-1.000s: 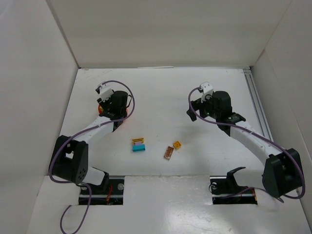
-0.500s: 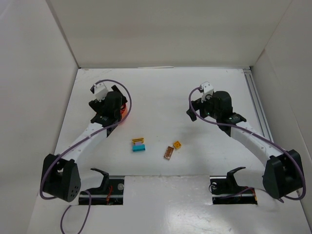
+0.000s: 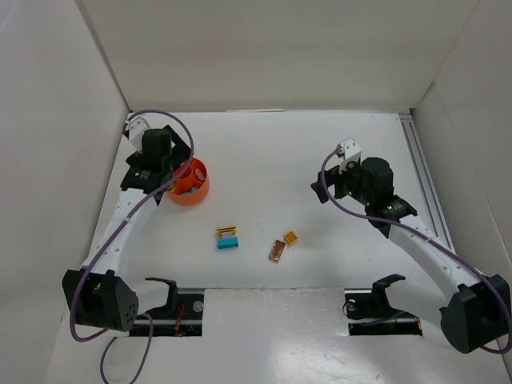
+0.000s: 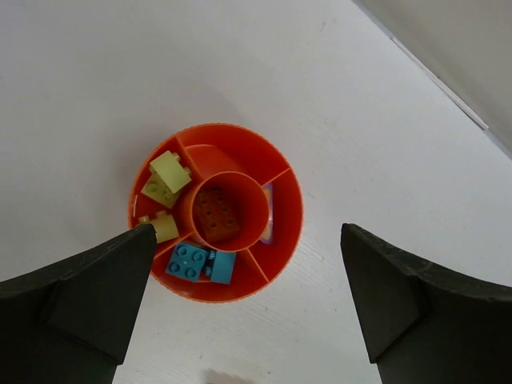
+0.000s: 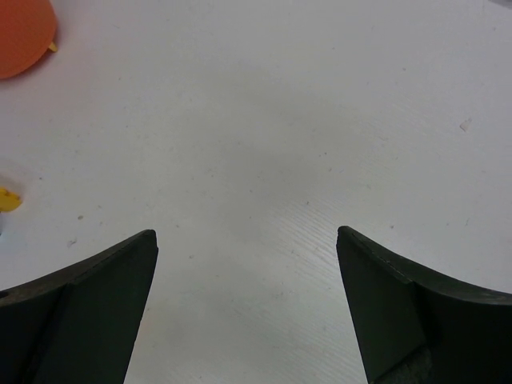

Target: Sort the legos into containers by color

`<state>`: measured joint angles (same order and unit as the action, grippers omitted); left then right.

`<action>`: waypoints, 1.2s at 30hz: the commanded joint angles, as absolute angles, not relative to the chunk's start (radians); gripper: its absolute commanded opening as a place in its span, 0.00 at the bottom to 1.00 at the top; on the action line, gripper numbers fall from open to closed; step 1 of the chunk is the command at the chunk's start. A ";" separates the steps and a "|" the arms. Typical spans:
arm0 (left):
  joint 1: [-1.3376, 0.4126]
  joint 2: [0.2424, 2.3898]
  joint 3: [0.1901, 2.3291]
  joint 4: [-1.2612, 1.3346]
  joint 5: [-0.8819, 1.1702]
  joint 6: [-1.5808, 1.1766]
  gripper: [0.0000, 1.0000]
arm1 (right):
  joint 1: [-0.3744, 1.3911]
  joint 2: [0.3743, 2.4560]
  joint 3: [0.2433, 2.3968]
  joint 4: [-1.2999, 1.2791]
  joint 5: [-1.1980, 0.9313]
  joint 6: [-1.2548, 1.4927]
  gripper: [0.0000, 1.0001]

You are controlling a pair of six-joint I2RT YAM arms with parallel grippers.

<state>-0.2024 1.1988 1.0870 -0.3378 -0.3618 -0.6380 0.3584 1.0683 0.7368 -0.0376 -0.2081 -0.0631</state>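
Note:
The container, a small round orange-red bowl [image 3: 190, 182] with dividers, stands at the table's far left. In the left wrist view the bowl [image 4: 282, 240] holds lime legos [image 4: 168, 179], teal legos [image 4: 199, 264], a brown lego [image 4: 218, 216] in its centre cup and a purple sliver [image 4: 268, 210]. My left gripper [image 3: 170, 164] hovers open beside and above it, holding nothing [image 4: 248, 232]. On the table lie a teal-and-yellow lego [image 3: 228, 238], a brown-pink lego [image 3: 277, 251] and a yellow-orange lego [image 3: 291, 237]. My right gripper [image 3: 321, 190] is open over bare table [image 5: 246, 234].
White walls close in the table on the left, back and right. A metal rail [image 3: 422, 168] runs along the right side. The arm bases sit in slots at the near edge [image 3: 172, 308]. In the right wrist view, the bowl [image 5: 20, 32] and a yellow lego [image 5: 8, 198] show at the left.
My left gripper opened and swung left and back, uncovering the bowl. The right arm drifted slightly to the right, still open. The loose legos have not moved.

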 commanded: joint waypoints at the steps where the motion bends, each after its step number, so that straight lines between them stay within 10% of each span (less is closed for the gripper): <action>1: -0.152 1.167 1.092 -0.368 -0.261 -0.637 0.99 | 0.351 1.028 0.729 -0.023 -0.192 -0.060 0.97; 36: -0.095 1.135 1.025 -0.472 -0.111 -0.680 0.99 | 0.414 0.979 0.683 -0.317 0.007 0.040 0.99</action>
